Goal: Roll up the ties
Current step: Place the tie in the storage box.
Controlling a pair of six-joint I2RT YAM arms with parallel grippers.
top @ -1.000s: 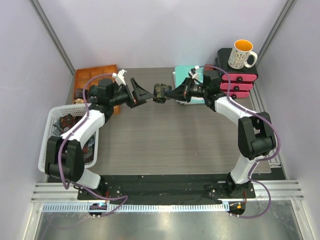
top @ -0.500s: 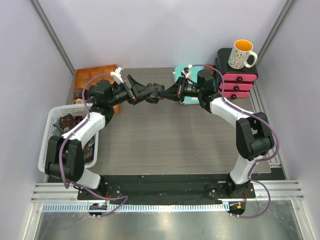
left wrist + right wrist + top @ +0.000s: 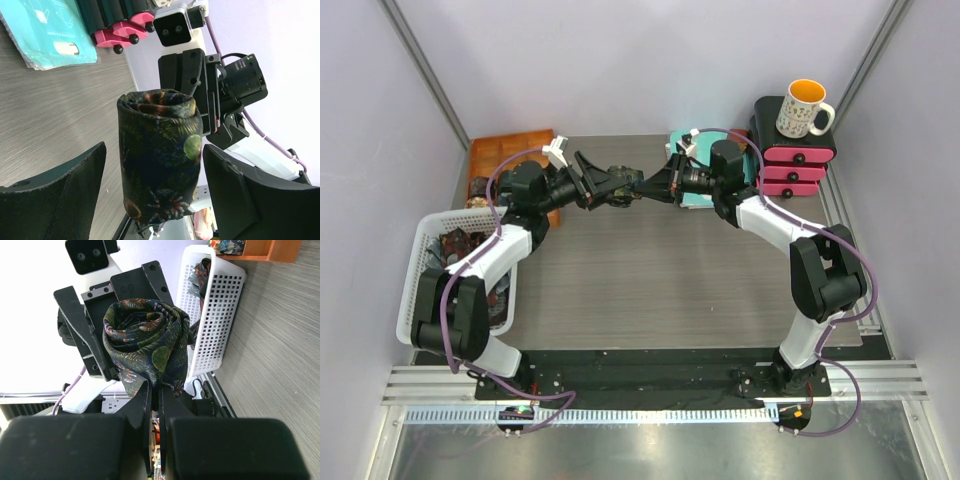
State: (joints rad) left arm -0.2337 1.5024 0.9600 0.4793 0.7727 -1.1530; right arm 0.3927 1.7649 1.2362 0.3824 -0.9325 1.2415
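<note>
Pinching the rolled tie (image 3: 624, 186) in the pressed-together right hand (image 3: 643, 188) above the bench (image 3: 650, 290) at upper centre of the top view, its axis upright in the left wrist view, between the spread fingers of the left hand (image 3: 612, 187), neither touching.

A dark leaf-print tie (image 3: 147, 352), rolled into a tight cylinder, hangs above the table (image 3: 650, 280).

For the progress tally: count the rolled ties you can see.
Several: the rolled tie in the right pincer, mid-air, and those in the orange box. Others may lie hidden in the white basket.
</note>
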